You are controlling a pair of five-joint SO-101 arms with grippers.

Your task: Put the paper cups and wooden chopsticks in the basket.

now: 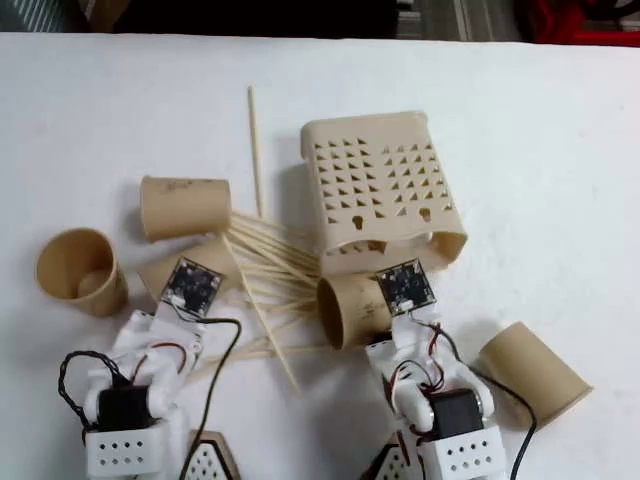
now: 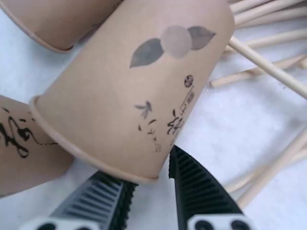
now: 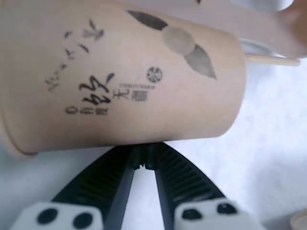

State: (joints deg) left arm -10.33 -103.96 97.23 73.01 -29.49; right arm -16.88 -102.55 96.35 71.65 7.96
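Observation:
The cream perforated basket (image 1: 380,185) lies in the middle of the table. Several brown paper cups lie around it: one on its side (image 1: 185,207), one with its mouth up (image 1: 80,270), and one at the right (image 1: 535,372). Wooden chopsticks (image 1: 262,280) are scattered between the arms. My left gripper (image 2: 148,172) is open, with the rim of a lying cup (image 2: 139,91) between its fingers. My right gripper (image 3: 144,160) is shut and empty, its tips against the side of another lying cup (image 3: 124,81) just in front of the basket.
One chopstick (image 1: 254,150) lies apart, left of the basket. Two more cups (image 2: 57,19) (image 2: 24,143) press close to the left gripper's cup. Chopsticks (image 2: 268,67) lie beside that cup. The far side of the white table (image 1: 120,90) is bare.

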